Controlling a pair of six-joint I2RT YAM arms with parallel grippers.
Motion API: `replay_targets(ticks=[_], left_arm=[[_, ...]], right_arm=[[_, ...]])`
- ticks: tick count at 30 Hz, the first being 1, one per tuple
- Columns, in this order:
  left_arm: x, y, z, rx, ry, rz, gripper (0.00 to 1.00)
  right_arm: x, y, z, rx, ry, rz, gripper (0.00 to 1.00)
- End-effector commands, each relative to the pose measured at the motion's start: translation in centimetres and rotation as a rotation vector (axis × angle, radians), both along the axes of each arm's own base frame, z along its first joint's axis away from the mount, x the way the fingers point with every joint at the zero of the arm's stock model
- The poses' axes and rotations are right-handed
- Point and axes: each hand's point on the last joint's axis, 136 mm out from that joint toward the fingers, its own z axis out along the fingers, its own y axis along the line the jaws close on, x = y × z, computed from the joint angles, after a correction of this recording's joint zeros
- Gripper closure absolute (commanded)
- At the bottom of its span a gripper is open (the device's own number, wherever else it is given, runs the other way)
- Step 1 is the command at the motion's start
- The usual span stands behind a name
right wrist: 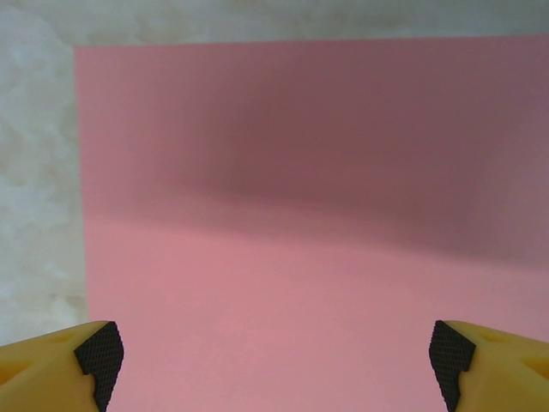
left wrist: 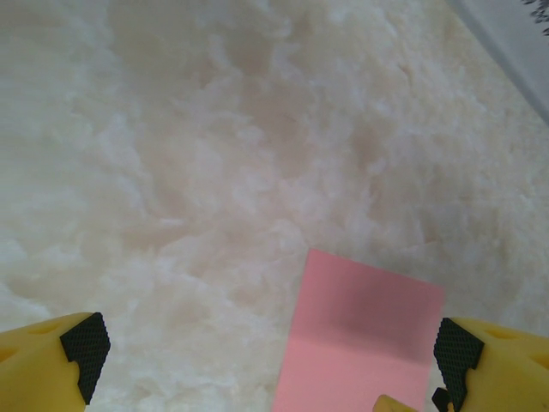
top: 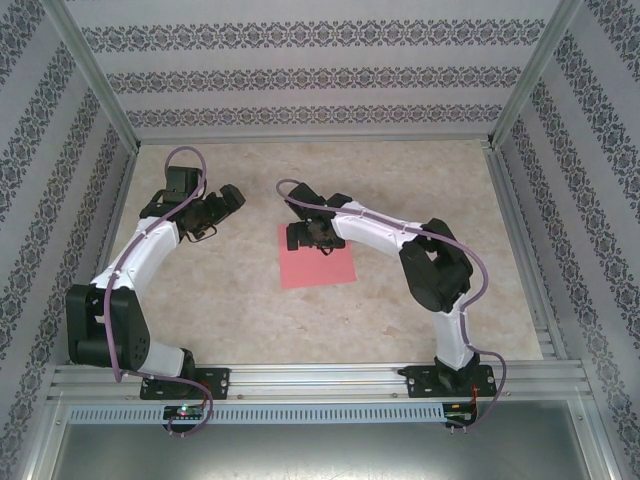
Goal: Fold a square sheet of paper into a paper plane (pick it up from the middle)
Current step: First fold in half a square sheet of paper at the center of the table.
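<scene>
A: While the left gripper [top: 221, 213] hangs over bare table [top: 420, 190] just left of the square sheet of paper [top: 322, 266], fingers spread wide and holding nothing, how much looks done?

B: Nothing, by the look of it. The sheet lies flat near the middle of the table, with no crease or fold visible, so there is no paper plane yet.

A: And the right gripper [top: 293, 220]?

B: It hovers over the sheet's far part, jaws spread too, pink paper showing between its pads [right wrist: 101, 356] but not pinched. The pick-up from the middle and every fold appear to be left.
</scene>
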Motion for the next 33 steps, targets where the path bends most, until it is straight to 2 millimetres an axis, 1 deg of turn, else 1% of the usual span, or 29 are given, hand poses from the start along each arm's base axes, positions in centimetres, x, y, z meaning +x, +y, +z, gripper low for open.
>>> replay_targets(ticks=[1,8,20,23,28,33], left_arm=[[-0.8,1.0,-0.6,0.038,0.03,0.007,0.0],[-0.6,0.6,-1.1,0.015,0.046,-0.008,0.0],[-0.4,0.4,-1.7,-0.002,0.06,-0.014,0.0],[-0.4,0.3,-1.8,-0.003,0.064,-0.016,0.0],[-0.5,0.5,-1.8,0.007,0.067,-0.013,0.0],[-0.5,0.5,-1.7,0.005,0.067,-0.015,0.0]], right_arm=[[-0.5,-0.6,-1.1,-0.081,0.036,0.021,0.07],[-0.8,0.0,-2.4,-0.138,0.063,0.061,0.07],[-1.3,-0.3,-4.6,-0.182,0.106,0.069,0.1],[-1.6,-0.4,-5.4,-0.182,0.127,0.067,0.1],[-2.6,-1.9,-7.4,-0.203,0.169,0.054,0.12],[-3.4,-2.6,-9.0,-0.208,0.21,0.051,0.13]])
